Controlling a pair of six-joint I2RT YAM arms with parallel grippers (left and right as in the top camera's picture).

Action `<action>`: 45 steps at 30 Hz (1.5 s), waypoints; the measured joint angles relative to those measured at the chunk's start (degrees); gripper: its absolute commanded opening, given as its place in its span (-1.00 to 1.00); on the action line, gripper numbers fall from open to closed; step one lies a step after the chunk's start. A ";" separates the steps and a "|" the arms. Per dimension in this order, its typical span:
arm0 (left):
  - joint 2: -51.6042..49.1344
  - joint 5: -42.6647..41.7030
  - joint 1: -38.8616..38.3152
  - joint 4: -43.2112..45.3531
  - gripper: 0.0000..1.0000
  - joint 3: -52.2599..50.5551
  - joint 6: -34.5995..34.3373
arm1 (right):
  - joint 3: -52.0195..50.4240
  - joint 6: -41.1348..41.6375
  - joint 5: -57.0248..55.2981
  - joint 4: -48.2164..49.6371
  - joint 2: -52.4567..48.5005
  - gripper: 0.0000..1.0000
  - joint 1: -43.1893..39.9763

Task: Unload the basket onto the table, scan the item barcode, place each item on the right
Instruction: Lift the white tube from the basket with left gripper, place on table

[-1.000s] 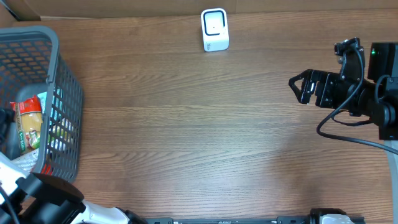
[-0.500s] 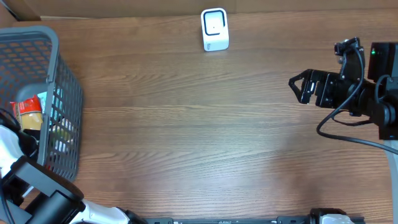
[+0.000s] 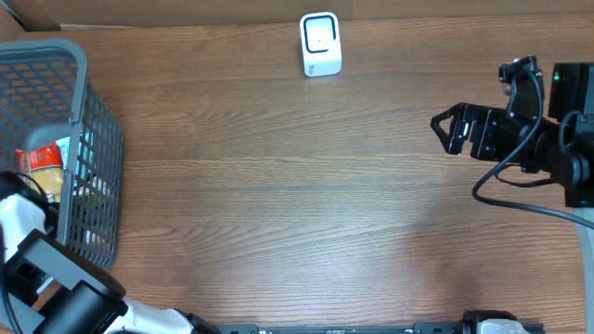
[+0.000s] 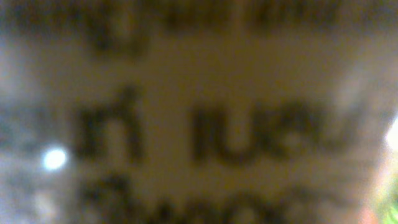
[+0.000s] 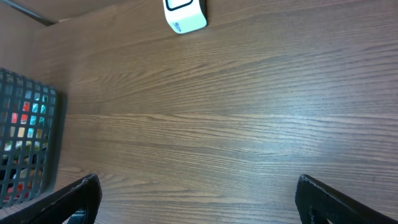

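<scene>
Brown wooden table [image 3: 278, 186], white scanner [image 3: 320, 44] at rear edge. Left gripper closed inside grey basket [image 3: 93, 121], close by packaged item [image 3: 44, 169]; right gripper [image 3: 442, 132] wide open.

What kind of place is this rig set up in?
Most likely a mock shop checkout, laid out on a wooden table. A grey mesh shopping basket at the left holds packaged groceries, and a small white barcode scanner stands at the far edge.

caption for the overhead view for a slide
Left arm reaches into the grey basket of packaged items; open right gripper hangs opposite, white scanner beyond.
</scene>
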State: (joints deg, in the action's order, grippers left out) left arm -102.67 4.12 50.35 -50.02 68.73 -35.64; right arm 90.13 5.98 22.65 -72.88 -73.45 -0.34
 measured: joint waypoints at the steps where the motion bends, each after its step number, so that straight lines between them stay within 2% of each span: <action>1: 0.00 -0.02 0.13 -3.15 -0.92 2.08 0.02 | 0.00 -0.02 0.04 -0.04 -0.17 1.00 0.00; 4: 0.00 -0.66 0.07 -9.33 -0.92 9.16 0.74 | 0.00 0.00 0.04 -0.04 -0.70 1.00 0.00; 8: 0.00 -1.33 -0.02 -17.05 -0.92 25.53 4.44 | 0.00 0.02 0.02 -0.20 -1.33 1.00 0.00; 12: 0.87 -2.54 -0.13 -23.50 -0.92 45.90 11.69 | 0.00 0.02 0.02 -0.15 -1.42 1.00 0.00; 15: 0.90 -8.33 -1.20 -27.21 -0.92 57.31 17.46 | 0.00 0.00 0.02 0.00 -1.42 1.00 0.00; 19: 1.14 -19.37 -8.98 -32.85 -0.92 70.55 23.80 | 0.00 0.02 0.02 0.02 -1.42 1.00 0.00; 21: 1.53 -22.03 -14.88 -35.80 -0.92 72.57 24.61 | 0.00 0.00 0.04 0.04 -1.42 1.00 0.00; 26: 1.42 -21.99 -35.23 -40.50 -0.92 69.35 25.53 | 0.00 0.00 0.02 0.20 -1.42 1.00 0.00; 28: 0.98 -17.53 -43.89 -41.90 -0.92 63.93 23.65 | 0.00 0.04 0.00 0.24 -1.42 1.00 0.00; 30: -0.02 -10.01 -52.06 -40.59 -0.91 55.19 18.75 | 0.00 0.04 0.00 0.28 -1.42 1.00 0.00; 33: -2.45 -3.54 -58.75 -35.12 -0.91 43.87 13.27 | 0.00 0.02 0.02 0.39 -1.42 1.00 0.00; 41: -17.70 0.90 -63.93 -22.18 -0.91 26.43 8.74 | 0.00 0.02 0.02 0.39 -1.42 1.00 0.00; 43: -21.51 1.11 -64.04 -22.01 -0.74 25.64 8.55 | 0.00 0.02 0.02 0.33 -1.42 1.00 0.00; 44: -23.65 1.11 -64.04 -21.92 -0.52 25.38 8.55 | 0.00 0.02 0.04 0.39 -1.42 1.00 0.00; 45: -24.30 1.03 -64.04 -22.36 -0.38 25.42 8.59 | 0.00 0.02 0.00 0.42 -1.42 1.00 0.00</action>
State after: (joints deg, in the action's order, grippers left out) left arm -126.98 5.15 -13.69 -72.38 94.15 -27.05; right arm 90.13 6.00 22.65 -72.47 -74.87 -0.34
